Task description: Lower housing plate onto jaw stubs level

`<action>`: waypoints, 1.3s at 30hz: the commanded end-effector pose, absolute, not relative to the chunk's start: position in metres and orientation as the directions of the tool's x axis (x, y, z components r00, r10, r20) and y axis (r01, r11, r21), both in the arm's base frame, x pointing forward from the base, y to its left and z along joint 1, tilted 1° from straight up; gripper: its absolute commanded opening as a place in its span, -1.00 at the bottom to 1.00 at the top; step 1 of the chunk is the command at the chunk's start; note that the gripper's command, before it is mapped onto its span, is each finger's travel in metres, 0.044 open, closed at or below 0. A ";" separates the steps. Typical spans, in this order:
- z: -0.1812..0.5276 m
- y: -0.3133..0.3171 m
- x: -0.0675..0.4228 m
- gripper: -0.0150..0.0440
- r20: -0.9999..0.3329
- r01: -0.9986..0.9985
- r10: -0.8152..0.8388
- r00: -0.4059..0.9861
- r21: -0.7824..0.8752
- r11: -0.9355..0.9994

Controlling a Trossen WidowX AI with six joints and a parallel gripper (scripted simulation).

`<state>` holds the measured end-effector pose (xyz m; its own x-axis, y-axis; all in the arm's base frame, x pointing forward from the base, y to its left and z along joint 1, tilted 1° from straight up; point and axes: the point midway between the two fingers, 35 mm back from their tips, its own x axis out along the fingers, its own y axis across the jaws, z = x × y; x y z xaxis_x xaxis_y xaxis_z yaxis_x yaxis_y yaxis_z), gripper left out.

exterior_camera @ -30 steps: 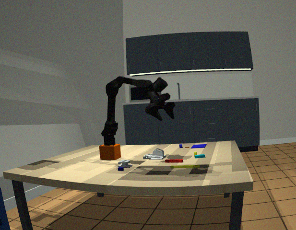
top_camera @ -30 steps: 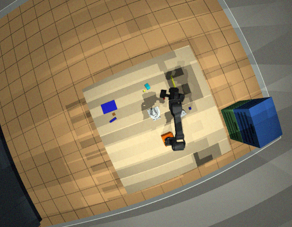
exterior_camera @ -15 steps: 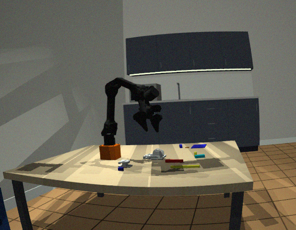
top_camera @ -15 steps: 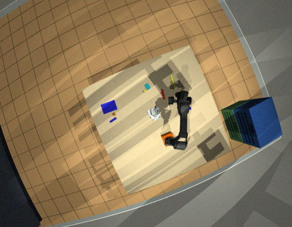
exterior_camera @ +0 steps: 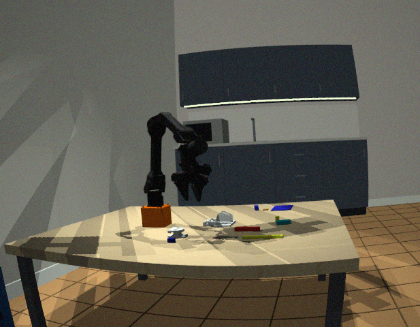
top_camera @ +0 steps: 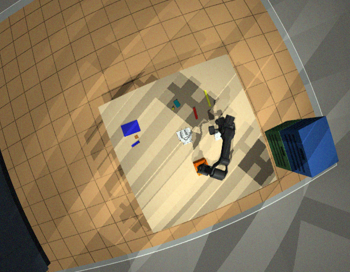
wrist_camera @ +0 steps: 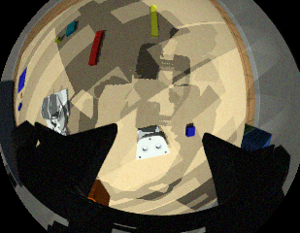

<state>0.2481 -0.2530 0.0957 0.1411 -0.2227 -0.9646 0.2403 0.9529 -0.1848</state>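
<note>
A white-grey assembly with curved upright parts (top_camera: 184, 135) (exterior_camera: 224, 219) (wrist_camera: 56, 111) rests on the table; it looks like the base with the jaws. A white piece with a flat top and two round features (top_camera: 217, 136) (exterior_camera: 176, 231) (wrist_camera: 151, 149) stands apart from it; it looks like the housing plate, raised off the table. My gripper (exterior_camera: 192, 199) (wrist_camera: 161, 134) is open and empty, fingers down, high above the table. In the wrist view the white piece shows between and below the fingers. The arm hides the fingers in the top view, and the jaw stubs cannot be made out.
A small blue cube (exterior_camera: 171, 240) (wrist_camera: 190, 130) lies close to the white piece. A red bar (top_camera: 195, 113) (wrist_camera: 96, 48), a yellow bar (top_camera: 207, 98) (wrist_camera: 154, 21) and a teal block (top_camera: 176, 103) lie farther out. A blue plate (top_camera: 130, 128) and blue bar (top_camera: 135, 143) lie at another edge.
</note>
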 end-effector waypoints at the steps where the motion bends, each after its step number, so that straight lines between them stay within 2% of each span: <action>1: 0.080 -0.256 0.223 1.00 -0.982 0.156 -0.162 0.094 -0.146 0.977; 12: 0.054 -0.255 0.170 1.00 -0.999 -0.012 -0.027 0.026 -0.028 1.000; 20: 0.052 -0.255 0.169 1.00 -0.999 -0.014 -0.025 0.025 -0.025 1.000; 25: 0.015 -0.256 0.170 1.00 -0.999 -0.014 -0.024 0.025 -0.025 1.000; 39: 0.010 -0.256 0.170 1.00 -0.999 -0.014 -0.024 0.025 -0.025 1.000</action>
